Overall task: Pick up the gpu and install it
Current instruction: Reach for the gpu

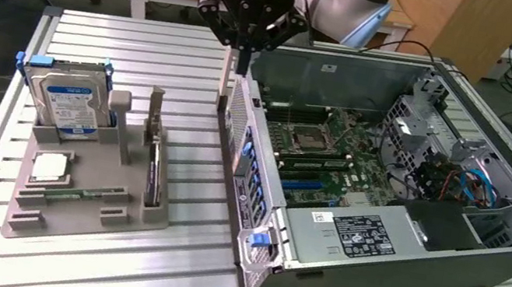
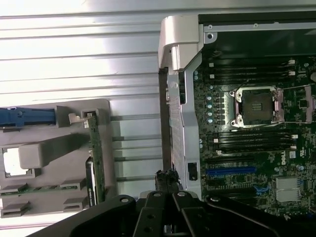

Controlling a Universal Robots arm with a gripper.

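The gpu (image 1: 154, 171) stands on edge in a slot of the grey holder (image 1: 84, 220) on the exterior view's left, a thin dark card. In the wrist view the gpu (image 2: 95, 163) shows edge-on as a green board strip in the grey holder (image 2: 59, 148). My gripper (image 1: 244, 69) hangs over the rear wall of the open computer case (image 1: 487, 267), well apart from the gpu. Its fingers are shut with nothing between them. The wrist view has the gripper (image 2: 167, 177) above the case's rear wall, beside the motherboard (image 2: 252, 148).
A silver hard drive with a blue label (image 1: 71, 105) stands at the holder's far end. A small green memory stick (image 1: 73, 195) and a white chip (image 1: 48, 168) lie in the holder. Blue expansion slots (image 2: 230, 171) sit on the motherboard. The slatted metal table (image 1: 145, 53) carries everything.
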